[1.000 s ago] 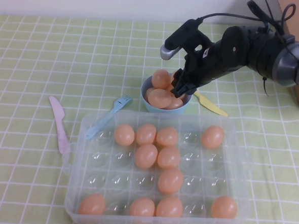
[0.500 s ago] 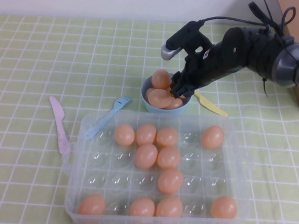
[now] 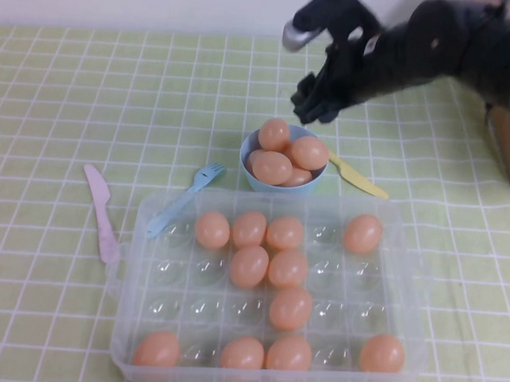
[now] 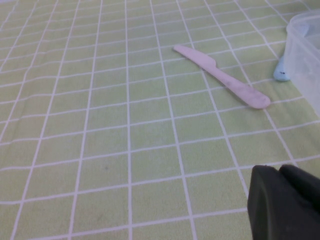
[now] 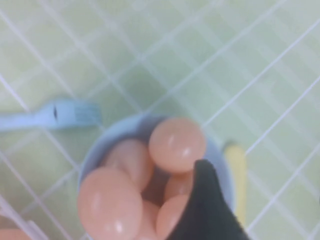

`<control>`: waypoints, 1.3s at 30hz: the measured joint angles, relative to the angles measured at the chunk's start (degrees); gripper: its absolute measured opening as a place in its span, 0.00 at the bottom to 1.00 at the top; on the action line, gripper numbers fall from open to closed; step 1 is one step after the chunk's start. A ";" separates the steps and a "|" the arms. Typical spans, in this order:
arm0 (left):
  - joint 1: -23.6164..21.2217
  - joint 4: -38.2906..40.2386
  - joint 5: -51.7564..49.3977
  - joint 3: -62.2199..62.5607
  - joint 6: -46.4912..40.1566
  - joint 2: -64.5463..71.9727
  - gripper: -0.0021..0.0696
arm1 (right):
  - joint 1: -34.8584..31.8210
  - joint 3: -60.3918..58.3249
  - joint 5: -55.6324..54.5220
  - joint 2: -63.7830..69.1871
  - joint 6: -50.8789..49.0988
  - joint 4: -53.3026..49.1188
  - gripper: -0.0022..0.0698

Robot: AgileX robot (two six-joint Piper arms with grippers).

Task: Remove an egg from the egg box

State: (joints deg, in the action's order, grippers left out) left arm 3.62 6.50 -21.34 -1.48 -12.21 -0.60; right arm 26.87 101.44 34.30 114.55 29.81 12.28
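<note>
- Your right end effector (image 3: pixel 311 99) hangs in the air above the light-blue bowl (image 3: pixel 250 160), behind the egg box (image 3: pixel 140 236); nothing is between its fingers, though you can't tell from these views how wide they stand.
- In the right wrist view, one dark finger (image 5: pixel 207 210) crosses the bowl (image 5: pixel 97 150) rim, with eggs piled below it.
- The bowl holds a heap of peach-orange eggs — the topmost egg (image 3: pixel 309 152) rests on the others at the bowl's right side.
- The egg box sits on the green checked surface (image 3: pixel 62 93), nearer you than the bowl, with eleven eggs in its cups; several cups are bare.
- A blue fork (image 3: pixel 183 198) lies with its handle against the box's far-left corner, a pink knife (image 3: pixel 101 212) lies to the left of the box, and a yellow knife (image 3: pixel 358 176) lies just right of the bowl.
- Your left end effector (image 4: pixel 285 202) shows only as a dark tip in its wrist view, low over the surface near the pink knife (image 4: pixel 220 76) — closed.
</note>
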 joint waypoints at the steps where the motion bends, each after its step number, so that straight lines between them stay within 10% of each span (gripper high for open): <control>1: 0.00 0.00 0.00 0.00 0.00 0.00 0.02 | 0.00 0.00 0.17 -1.58 -0.08 0.05 0.61; 12: 0.00 0.00 0.00 0.00 0.00 0.00 0.02 | 0.00 -10.58 -1.16 -15.73 -3.88 1.69 0.05; 21: 0.00 0.00 0.00 0.00 0.00 0.00 0.02 | 1.47 -39.08 -23.62 -38.92 -4.12 4.40 0.01; 39: 0.00 0.00 0.00 0.00 0.00 0.00 0.02 | 1.47 -55.22 -8.40 -67.41 -4.24 0.26 0.01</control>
State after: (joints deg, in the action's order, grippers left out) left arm 3.62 6.50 -21.34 -1.48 -12.21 -0.60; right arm 28.34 46.22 25.90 47.14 25.57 12.54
